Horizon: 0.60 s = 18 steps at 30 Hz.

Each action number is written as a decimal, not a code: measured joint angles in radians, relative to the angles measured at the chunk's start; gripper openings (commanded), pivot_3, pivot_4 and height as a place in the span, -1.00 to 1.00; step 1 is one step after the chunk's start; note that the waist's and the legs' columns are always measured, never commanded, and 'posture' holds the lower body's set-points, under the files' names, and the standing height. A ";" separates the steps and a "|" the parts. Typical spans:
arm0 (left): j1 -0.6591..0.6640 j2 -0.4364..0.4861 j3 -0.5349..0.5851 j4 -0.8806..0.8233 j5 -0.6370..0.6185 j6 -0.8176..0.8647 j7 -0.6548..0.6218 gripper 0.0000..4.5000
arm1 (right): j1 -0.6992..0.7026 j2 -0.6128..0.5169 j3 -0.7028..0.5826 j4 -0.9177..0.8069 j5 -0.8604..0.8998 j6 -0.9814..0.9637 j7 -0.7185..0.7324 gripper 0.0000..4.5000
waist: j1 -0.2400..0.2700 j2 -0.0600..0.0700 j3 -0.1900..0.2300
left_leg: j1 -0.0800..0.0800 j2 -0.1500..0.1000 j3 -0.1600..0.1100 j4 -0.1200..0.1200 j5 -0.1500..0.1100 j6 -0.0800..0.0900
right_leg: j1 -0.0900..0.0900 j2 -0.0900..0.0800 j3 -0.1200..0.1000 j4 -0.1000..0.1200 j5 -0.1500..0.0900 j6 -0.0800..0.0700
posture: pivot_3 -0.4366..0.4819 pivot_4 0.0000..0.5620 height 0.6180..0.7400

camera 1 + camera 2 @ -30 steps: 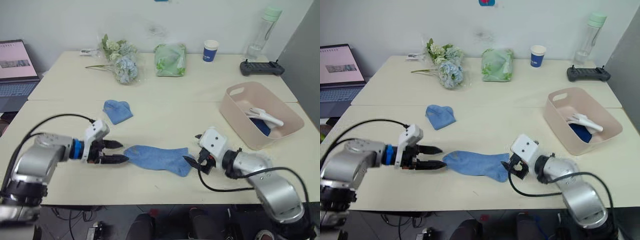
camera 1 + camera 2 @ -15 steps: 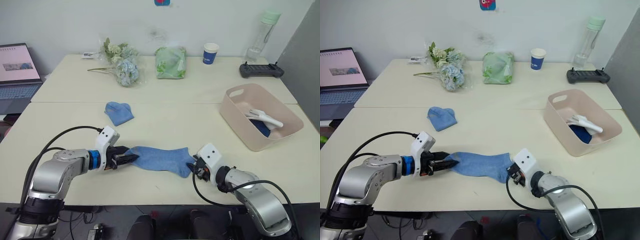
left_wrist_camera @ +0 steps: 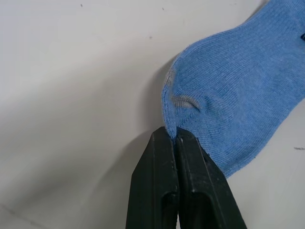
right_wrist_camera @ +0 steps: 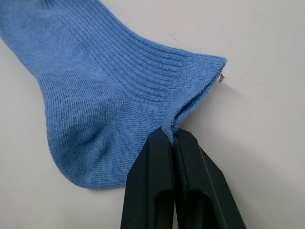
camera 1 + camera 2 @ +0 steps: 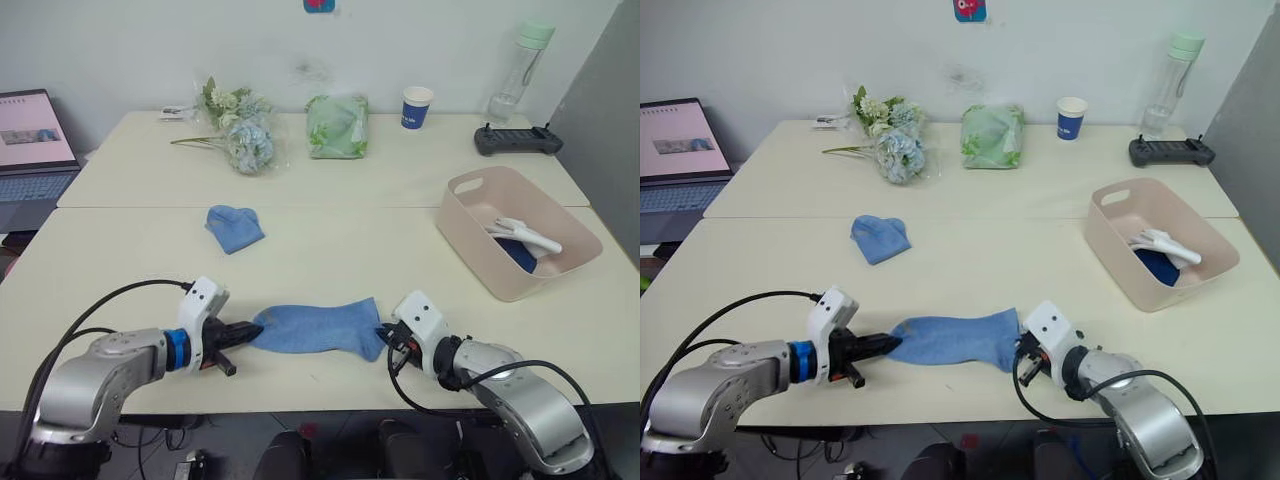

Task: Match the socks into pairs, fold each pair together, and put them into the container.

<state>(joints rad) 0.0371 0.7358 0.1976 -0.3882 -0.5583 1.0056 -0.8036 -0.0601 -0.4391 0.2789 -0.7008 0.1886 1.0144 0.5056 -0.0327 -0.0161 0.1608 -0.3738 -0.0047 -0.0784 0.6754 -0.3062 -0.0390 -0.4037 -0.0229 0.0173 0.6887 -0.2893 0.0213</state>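
Head-camera views show my left gripper (image 5: 243,331) clamped on the toe end of the flat light blue sock (image 5: 315,327) near the front edge of the table (image 5: 330,240). A second ago its fingers stood open and just short of the toe; now they pinch the fabric, and the left wrist view shows the two black fingers (image 3: 181,191) pressed together on a fold of the toe.

Further back on the table, left of centre, the other light blue sock (image 5: 234,224) lies bunched and untouched, well apart from the flat one.

At the sock's cuff end, my right gripper (image 5: 385,337) grips too; the right wrist view shows its fingers (image 4: 167,186) closed on the ribbed edge. With both ends held, the sock is about as long and as straight as it lay a second ago.

Far right, the container (image 5: 470,247) sits near the table's edge holding a white pair (image 5: 528,236) over something dark blue, probably the navy pair.

My reading: two pairs are done and the last is in hand. The held sock now seems ready to be lifted and carried to its mate; a slip at either pinch is the risk.
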 measured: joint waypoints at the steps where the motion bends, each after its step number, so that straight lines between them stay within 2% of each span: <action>1: 0.016 0.008 0.010 -0.009 -0.013 0.008 -0.002 -0.99 | 0.000 -0.003 -0.010 -0.010 0.020 0.015 0.010 -1.00 | 0.000 0.000 0.000 | 0.000 0.000 0.000 0.000 0.000 0.000 | 0.000 0.000 0.000 0.000 0.000 0.000 | -0.05 -0.47 1.00; 6: 0.088 0.053 0.047 -0.046 -0.053 0.021 -0.016 -0.99 | 0.000 -0.063 -0.048 -0.063 0.111 0.094 0.048 -1.00 | 0.002 0.000 0.000 | 0.000 0.000 0.000 0.000 0.000 0.000 | 0.000 0.000 0.000 -0.001 0.000 0.000 | -0.05 -0.47 1.00; 12: 0.097 0.061 0.026 -0.046 -0.031 -0.035 -0.004 -0.99 | -0.002 -0.081 -0.016 -0.054 0.109 0.102 0.014 -1.00 | 0.003 0.000 0.000 | 0.000 -0.001 0.000 0.000 0.000 0.000 | 0.000 0.000 0.000 -0.001 0.000 0.000 | -0.05 -0.47 1.00; 13: 0.098 0.061 0.024 -0.046 -0.030 -0.041 -0.003 -1.00 | -0.005 -0.074 -0.017 -0.047 0.109 0.104 0.006 -0.90 | 0.003 0.000 0.000 | 0.000 0.000 0.000 0.000 0.000 0.000 | 0.000 0.000 0.000 -0.001 0.000 0.000 | -0.05 -0.47 1.00; 15: 0.109 0.061 0.023 -0.046 -0.028 -0.061 -0.005 -0.81 | -0.009 -0.068 -0.017 -0.041 0.109 0.104 -0.009 -0.70 | 0.003 0.000 0.000 | 0.000 0.000 0.000 0.000 0.000 0.000 | 0.000 0.000 0.000 -0.002 0.000 0.000 | -0.05 -0.47 1.00; 16: 0.115 0.061 0.023 -0.046 -0.028 -0.078 -0.010 -0.69 | -0.010 -0.069 -0.017 -0.040 0.108 0.104 -0.014 -0.50 | 0.003 0.000 0.000 | 0.000 0.000 0.000 0.000 0.000 0.000 | 0.000 0.000 0.000 -0.002 0.000 0.000 | -0.05 -0.47 1.00; 17: 0.117 0.061 0.023 -0.046 -0.027 -0.083 -0.013 -0.62 | -0.011 -0.070 -0.018 -0.040 0.108 0.104 -0.015 -0.42 | 0.003 0.000 0.000 | 0.000 0.000 0.000 0.000 0.000 0.000 | 0.000 0.000 0.000 -0.002 0.000 0.000 | -0.05 -0.47 1.00; 18: 0.129 0.061 0.025 -0.046 -0.027 -0.108 -0.017 -0.48 | -0.012 -0.073 -0.019 -0.040 0.109 0.101 -0.019 -0.23 | 0.003 0.000 0.000 | 0.000 0.000 0.000 0.000 0.000 0.000 | 0.000 0.000 0.000 -0.002 0.000 0.000 | -0.05 -0.47 1.00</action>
<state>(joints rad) 0.1659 0.7969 0.2228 -0.4343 -0.5854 0.8976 -0.8207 -0.0721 -0.5120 0.2601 -0.7410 0.2971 1.1156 0.4867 -0.0300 -0.0160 0.1609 -0.3742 -0.0049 -0.0784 0.6750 -0.3062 -0.0390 -0.4033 -0.0233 0.0171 0.6867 -0.2893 0.0212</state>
